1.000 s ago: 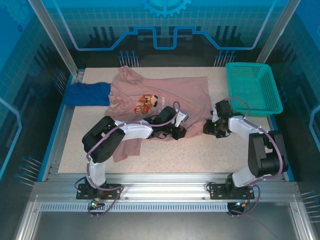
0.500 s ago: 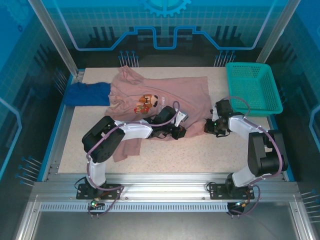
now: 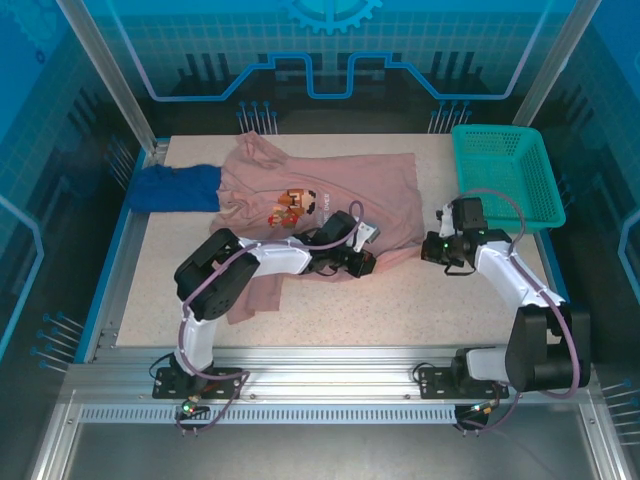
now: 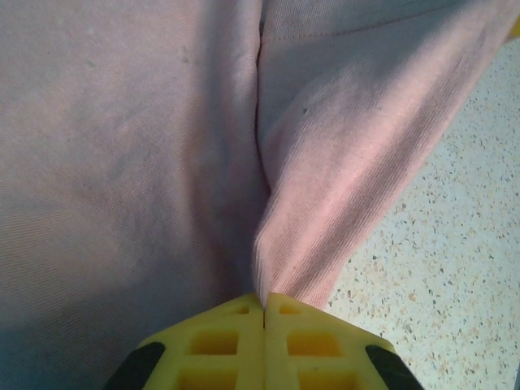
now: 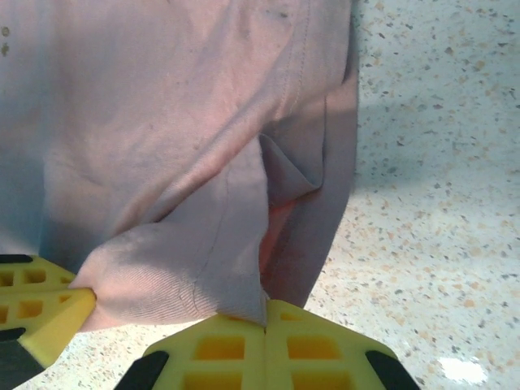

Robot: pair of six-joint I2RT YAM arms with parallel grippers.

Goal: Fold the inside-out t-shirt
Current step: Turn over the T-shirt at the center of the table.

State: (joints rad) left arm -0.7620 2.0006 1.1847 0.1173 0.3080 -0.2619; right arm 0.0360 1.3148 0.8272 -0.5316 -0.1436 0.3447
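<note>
The inside-out t-shirt (image 3: 330, 185) lies spread over the far-left half of the tabletop (image 3: 450, 300), its long axis running roughly 9 to 3 o'clock. Its bulk sits toward 11 o'clock from both tools, which hold its near edge. The left tool (image 3: 357, 263) is clenched on a pinched ridge of that hem, its forearm laid low across the cloth toward 3 o'clock. The right tool (image 3: 432, 250) is clamped on the 3 o'clock corner, its arm reaching out long with the wrist turned toward 9.

Arms (image 3: 270, 258) are white shells with black joints, purple-grey cables (image 3: 497, 193) looping behind the wrists, chunky yellow gridded fingers (image 4: 218, 341).
</note>
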